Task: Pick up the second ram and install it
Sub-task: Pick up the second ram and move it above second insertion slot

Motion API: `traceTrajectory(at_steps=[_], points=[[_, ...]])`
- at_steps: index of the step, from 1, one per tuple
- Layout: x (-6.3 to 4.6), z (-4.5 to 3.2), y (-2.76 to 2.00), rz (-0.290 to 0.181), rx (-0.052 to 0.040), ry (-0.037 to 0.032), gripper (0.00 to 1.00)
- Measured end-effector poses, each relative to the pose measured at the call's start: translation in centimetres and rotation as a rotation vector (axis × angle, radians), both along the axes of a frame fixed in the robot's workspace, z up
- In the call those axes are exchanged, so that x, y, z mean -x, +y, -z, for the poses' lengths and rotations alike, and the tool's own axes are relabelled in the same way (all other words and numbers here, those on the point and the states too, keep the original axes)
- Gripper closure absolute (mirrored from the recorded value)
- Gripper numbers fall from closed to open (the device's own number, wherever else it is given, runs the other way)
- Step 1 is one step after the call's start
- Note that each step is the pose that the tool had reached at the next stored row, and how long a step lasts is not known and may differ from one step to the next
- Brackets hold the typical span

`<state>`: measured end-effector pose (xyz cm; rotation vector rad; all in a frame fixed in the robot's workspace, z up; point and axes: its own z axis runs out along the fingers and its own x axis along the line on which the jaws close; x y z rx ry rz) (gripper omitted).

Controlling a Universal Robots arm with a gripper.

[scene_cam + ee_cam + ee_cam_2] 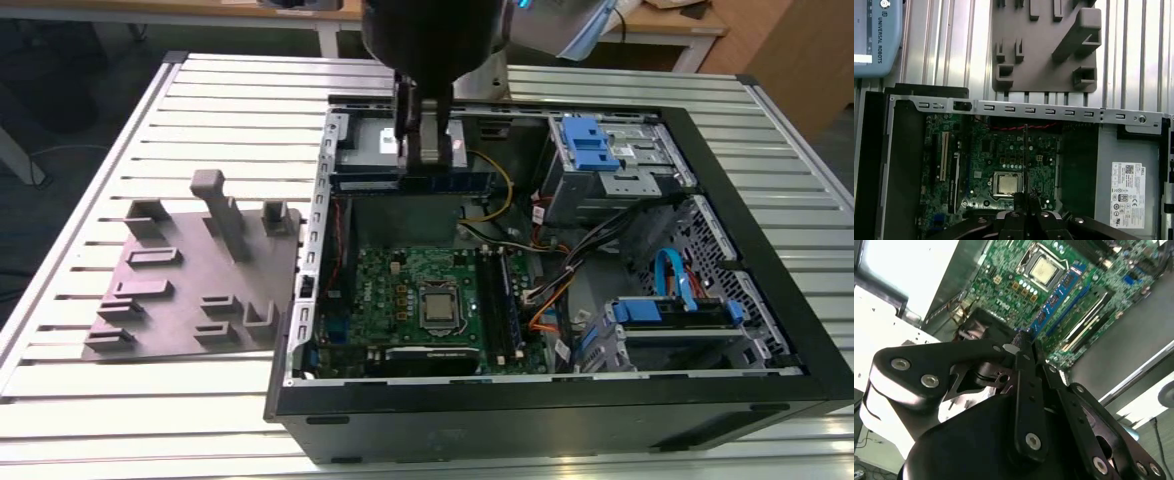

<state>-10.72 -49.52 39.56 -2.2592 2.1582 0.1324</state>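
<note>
Second ram [470, 182] seemingly pinched by downward-pointing claw [424, 165] above case [790, 305].

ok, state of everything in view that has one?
gripper: jaws shut on the second ram.
second ram: held level over the open case, not seated in a slot.
computer case: lying on its side, side panel off, inside exposed.
processor: in its socket, bare, no cooler on it.
grey fixture block: flat on the table, beside the case at the exterior view's left.
</note>
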Motion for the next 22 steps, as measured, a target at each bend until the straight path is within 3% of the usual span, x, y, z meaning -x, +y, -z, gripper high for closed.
traceTrajectory(at_steps=[9,16,22], points=[[-2.6,0.01,0.00,0.000,0.0000,0.0010,0.86],[-5.3,0.04,0.00,0.000,0.0000,0.0032,0.86],[-5.5,0.04,0.00,0.000,0.0001,0.0032,0.86]])
